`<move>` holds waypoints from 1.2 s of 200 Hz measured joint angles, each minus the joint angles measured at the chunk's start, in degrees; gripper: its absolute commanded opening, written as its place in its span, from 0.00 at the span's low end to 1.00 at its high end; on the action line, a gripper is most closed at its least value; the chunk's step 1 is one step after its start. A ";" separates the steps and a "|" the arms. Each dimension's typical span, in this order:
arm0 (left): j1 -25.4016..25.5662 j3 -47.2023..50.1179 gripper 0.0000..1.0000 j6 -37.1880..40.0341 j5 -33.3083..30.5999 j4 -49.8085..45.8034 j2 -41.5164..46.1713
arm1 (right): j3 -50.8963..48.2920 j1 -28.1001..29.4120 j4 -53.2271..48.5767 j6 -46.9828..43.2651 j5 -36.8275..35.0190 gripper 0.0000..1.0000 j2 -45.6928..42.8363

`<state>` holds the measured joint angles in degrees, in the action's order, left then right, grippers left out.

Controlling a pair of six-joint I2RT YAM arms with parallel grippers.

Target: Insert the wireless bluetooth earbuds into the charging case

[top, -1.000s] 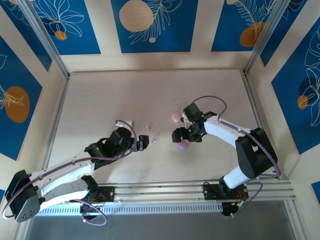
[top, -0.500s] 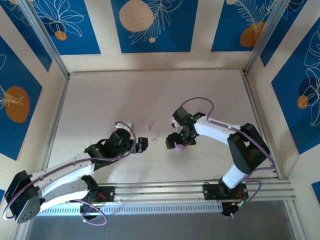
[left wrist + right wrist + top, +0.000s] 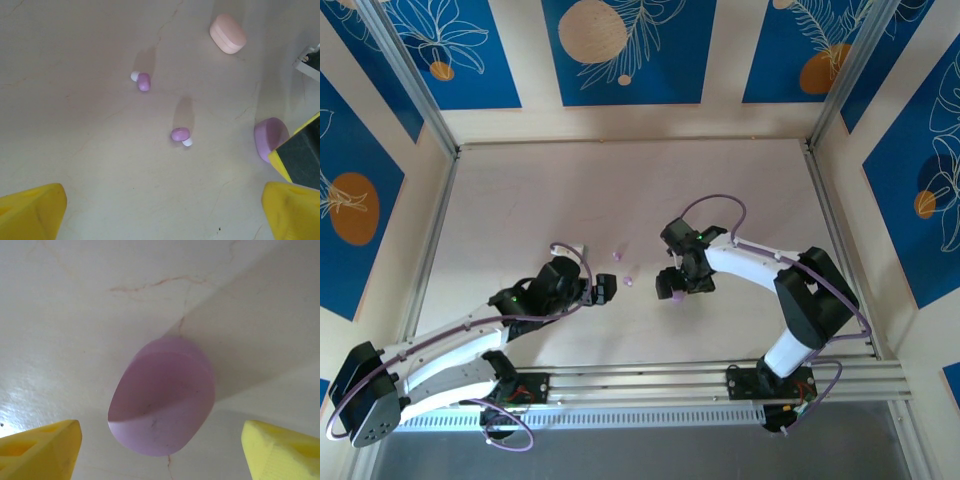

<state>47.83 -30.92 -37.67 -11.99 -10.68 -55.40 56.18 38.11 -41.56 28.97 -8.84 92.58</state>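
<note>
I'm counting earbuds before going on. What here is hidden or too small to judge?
Purple case: top view, mostly under the right end effector; left wrist view, its right edge behind that end effector's finger.
Earbuds: top view, mere specks; left wrist view, large enough to tell that each purple-and-white blob is one earbud.

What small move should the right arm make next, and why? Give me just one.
Probably lower the right jaws and close them on the purple case. It lies on the table, centred between the open jaws with a gap on each side, so nothing is gripped yet.
</note>
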 measured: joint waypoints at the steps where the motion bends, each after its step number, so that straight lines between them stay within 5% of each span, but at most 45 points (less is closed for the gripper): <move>1: 0.00 0.00 1.00 0.00 0.00 0.02 0.00 | 0.02 0.02 0.02 0.11 -0.04 0.82 0.00; 117: -0.22 0.74 1.00 -0.42 1.03 1.22 0.22 | 1.92 -0.26 -0.39 6.36 -5.20 0.66 1.36; 240: -0.35 1.11 1.00 -1.01 1.46 1.68 0.22 | 3.02 0.57 -1.49 7.91 -6.21 0.75 1.36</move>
<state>47.48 -29.80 -38.68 -10.52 -8.99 -55.18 59.20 38.68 -43.05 36.88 -15.05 93.93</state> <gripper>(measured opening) 0.997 0.744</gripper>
